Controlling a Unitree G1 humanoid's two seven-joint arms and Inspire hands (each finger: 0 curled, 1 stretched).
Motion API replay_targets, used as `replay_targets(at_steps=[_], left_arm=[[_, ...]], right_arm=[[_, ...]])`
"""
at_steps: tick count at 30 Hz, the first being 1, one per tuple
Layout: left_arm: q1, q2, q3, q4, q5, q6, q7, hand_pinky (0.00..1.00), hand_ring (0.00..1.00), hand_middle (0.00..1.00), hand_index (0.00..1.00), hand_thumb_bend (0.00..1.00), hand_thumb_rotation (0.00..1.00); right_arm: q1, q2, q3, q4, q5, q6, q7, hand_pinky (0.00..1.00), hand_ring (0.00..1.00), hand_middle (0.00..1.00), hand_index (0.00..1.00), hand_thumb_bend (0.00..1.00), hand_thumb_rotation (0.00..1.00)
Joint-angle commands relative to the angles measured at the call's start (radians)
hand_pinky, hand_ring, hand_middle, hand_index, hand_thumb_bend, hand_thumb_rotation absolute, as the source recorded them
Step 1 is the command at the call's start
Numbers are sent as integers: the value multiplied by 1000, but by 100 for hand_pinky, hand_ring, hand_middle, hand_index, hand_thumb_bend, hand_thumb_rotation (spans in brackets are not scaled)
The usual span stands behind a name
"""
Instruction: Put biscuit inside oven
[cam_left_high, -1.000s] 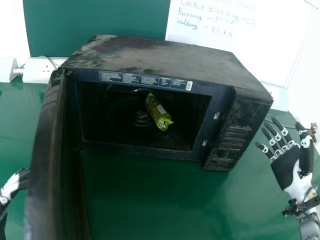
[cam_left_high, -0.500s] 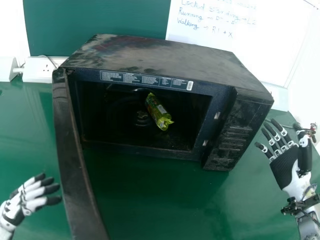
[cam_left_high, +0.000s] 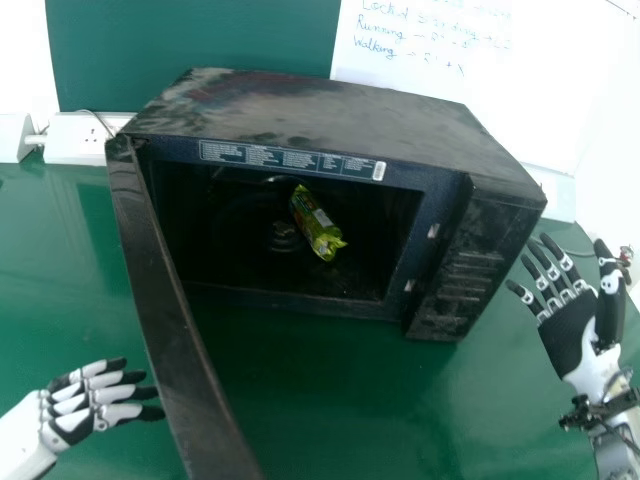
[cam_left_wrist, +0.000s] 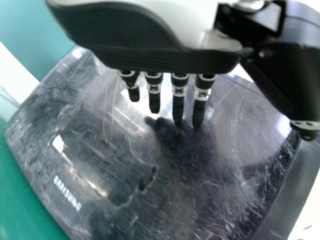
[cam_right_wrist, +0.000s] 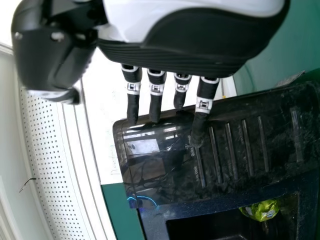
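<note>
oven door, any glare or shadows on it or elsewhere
Left wrist view: glare on the door, a dark reflection or shadow near the left hand; head view: dark inside the oven, biscuit brighter; right wrist view: pale reflections on the panel.

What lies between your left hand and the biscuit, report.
From left hand to biscuit, the head view shows the open oven door, green tabletop, then the oven's lower front edge.
</note>
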Motion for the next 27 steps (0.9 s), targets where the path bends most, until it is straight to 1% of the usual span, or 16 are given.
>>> replay_targets(at_steps=[1,2,3,4,5,6,7,9,12,13,15,18,19,22,25,27], left_arm=[[-26,24,7,-27,17,31,-10,99,92,92,89,83,100],[-51,30,2,-24,24,34,-8,100,92,92,90,83,100],[-71,40,-8,-23,22,46,-10,100,93,92,90,84,100],[-87,54,-16,-19,19,58,-15,100,93,93,91,83,100],[-110,68,-30,-12,12,65,-20,100,94,93,91,83,100],[-123,85,-39,-11,3,83,-28,100,94,93,91,83,100],[-146,95,-49,-1,4,85,-32,100,95,94,91,83,100],[-194,113,-67,17,8,86,-37,100,95,94,91,82,100],[-259,135,-90,37,14,102,-44,100,95,94,92,82,100],[-278,141,-91,40,18,112,-44,100,94,94,92,83,100],[-308,162,-97,49,5,139,-53,100,93,93,91,83,100],[-370,186,-111,84,3,133,-62,100,93,93,91,82,100],[-384,198,-115,89,0,143,-69,100,93,93,91,83,100],[-435,223,-140,109,-13,166,-82,100,93,93,90,83,100],[-484,237,-181,137,-52,196,-98,100,92,92,89,83,100],[-514,249,-200,145,-68,228,-110,97,90,90,88,83,100]], right_arm=[[2,1,3,-2,-14,-4,-3,61,82,87,80,74,97],[0,3,2,-5,-8,7,-13,61,81,86,78,73,98],[-2,5,2,-5,-6,9,-14,60,80,85,77,72,97],[-4,5,1,-2,-4,10,-12,62,80,85,77,73,99],[-4,6,2,-3,-5,11,-14,65,81,86,77,74,99],[-5,7,1,-2,-2,12,-13,66,82,87,80,73,99],[-5,7,2,-1,-2,11,-10,69,84,89,82,74,100],[-4,7,1,-2,0,12,-8,71,85,91,83,74,100],[-4,5,2,1,-5,5,2,71,86,90,82,75,100],[-3,6,1,-3,-6,7,-3,70,86,89,81,80,100],[-1,6,0,-12,-4,10,-7,65,85,88,81,83,100],[3,6,1,-12,-6,6,2,66,86,89,83,81,100],[3,5,1,-10,-4,7,8,67,86,89,83,81,100],[5,8,3,-10,-7,2,14,68,86,89,82,91,100],[5,11,4,-15,-12,1,11,67,85,88,81,96,100],[4,12,5,-19,-16,0,4,67,85,88,83,99,100]])
